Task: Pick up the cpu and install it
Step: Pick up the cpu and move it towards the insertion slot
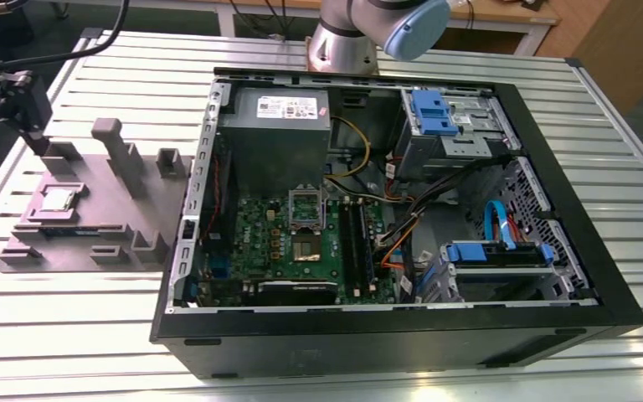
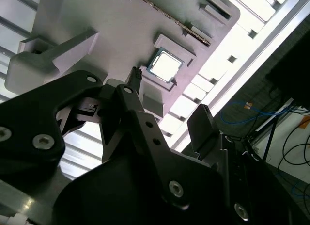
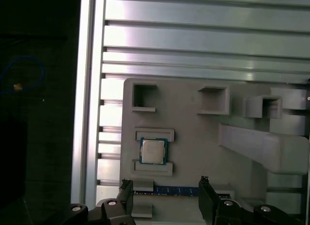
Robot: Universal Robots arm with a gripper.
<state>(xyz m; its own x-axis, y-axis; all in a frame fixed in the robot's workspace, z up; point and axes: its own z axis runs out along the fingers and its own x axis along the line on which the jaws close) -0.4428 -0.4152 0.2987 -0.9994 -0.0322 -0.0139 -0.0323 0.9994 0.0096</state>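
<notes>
The cpu (image 1: pixel 56 199) (image 2: pixel 165 66) (image 3: pixel 153 151), a small square chip with a silver top, lies flat in its recess on the grey holder plate (image 1: pixel 98 219) (image 3: pixel 193 133) at the exterior view's left. My gripper (image 1: pixel 33 134) (image 2: pixel 168 94) (image 3: pixel 166 196) hangs above the plate's far left corner, apart from the chip. It is open and holds nothing. In both wrist views the chip lies just beyond the black fingertips (image 3: pixel 127 188). The open computer case (image 1: pixel 589 276) holds the green motherboard (image 1: pixel 265 243) with its socket (image 1: pixel 305 207).
A large grey box (image 1: pixel 277 126) with a white label sits in the case above the board. Blue drive brackets (image 1: pixel 434 113) and cables fill the case's right half. Upright grey posts (image 1: pixel 110 142) rise from the holder plate. A blue-edged stick (image 3: pixel 174 191) lies in a slot next to the chip.
</notes>
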